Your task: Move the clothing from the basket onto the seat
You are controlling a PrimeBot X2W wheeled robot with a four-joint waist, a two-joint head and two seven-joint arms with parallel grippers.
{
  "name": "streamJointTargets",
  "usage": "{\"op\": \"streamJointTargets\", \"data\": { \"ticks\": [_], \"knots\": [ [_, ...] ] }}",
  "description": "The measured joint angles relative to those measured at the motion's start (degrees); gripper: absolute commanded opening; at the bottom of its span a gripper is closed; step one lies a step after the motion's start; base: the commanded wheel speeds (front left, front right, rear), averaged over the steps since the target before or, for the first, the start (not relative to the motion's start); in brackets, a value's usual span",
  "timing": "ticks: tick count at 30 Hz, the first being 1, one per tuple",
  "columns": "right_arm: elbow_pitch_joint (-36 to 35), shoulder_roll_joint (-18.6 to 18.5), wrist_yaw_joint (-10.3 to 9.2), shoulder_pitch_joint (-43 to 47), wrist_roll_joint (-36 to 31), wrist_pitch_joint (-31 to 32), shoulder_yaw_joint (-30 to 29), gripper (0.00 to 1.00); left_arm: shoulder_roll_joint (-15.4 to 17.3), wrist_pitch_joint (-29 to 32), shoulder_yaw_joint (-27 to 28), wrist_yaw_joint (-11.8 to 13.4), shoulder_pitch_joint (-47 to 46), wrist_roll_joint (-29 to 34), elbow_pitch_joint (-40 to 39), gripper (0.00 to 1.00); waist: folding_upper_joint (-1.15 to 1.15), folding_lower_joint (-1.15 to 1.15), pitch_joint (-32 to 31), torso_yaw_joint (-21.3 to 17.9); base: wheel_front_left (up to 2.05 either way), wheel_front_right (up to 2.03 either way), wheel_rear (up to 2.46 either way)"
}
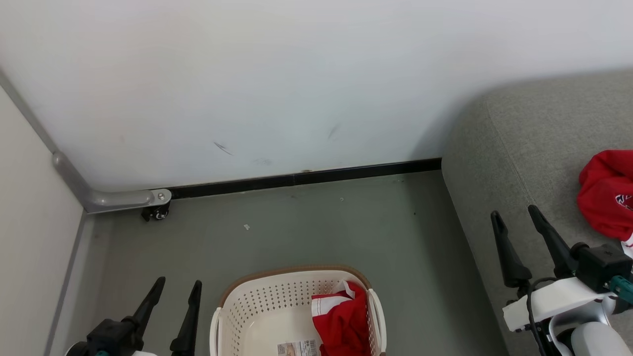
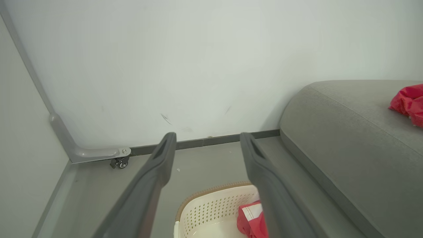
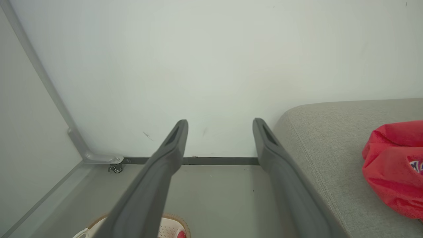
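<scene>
The cream basket (image 1: 257, 301) with its brown rim stands on the floor at the bottom centre. One red garment with white trim (image 1: 343, 321) lies crumpled against its right wall, seen too as red cloth (image 2: 251, 219) between my left fingers. A second red garment (image 1: 606, 193) lies on the grey seat (image 1: 519, 148) at the right; it shows again (image 3: 393, 172) on the seat (image 3: 330, 132). My left gripper (image 1: 178, 287) is open, left of the basket. My right gripper (image 1: 514, 213) is open above the seat's front edge, left of the garment there.
A white wall (image 1: 296, 74) with a dark skirting strip (image 1: 306, 177) closes the back. A grey partition frame with a small caster (image 1: 156, 212) stands at the left corner. Grey floor (image 1: 321, 227) lies between wall, basket and seat.
</scene>
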Motion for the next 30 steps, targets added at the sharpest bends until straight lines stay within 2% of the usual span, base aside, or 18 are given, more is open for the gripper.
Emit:
{"op": "streamJointTargets", "data": {
  "ticks": [14,30],
  "knots": [
    [-3.5,-0.4,0.0,-1.1,0.7,0.0,-1.5,1.0,1.4,0.1,-7.2,0.0,-5.2,-0.2,4.4,1.0,0.0,0.0,4.1,-2.1,0.0,0.0,0.0],
    [-7.8,-1.3,0.0,-10.3,3.1,0.0,-0.5,1.0,1.9,4.7,-17.0,-0.1,-14.7,-3.1,8.9,1.0,0.0,0.0,12.7,-4.7,0.0,0.0,0.0]
  ]
}}
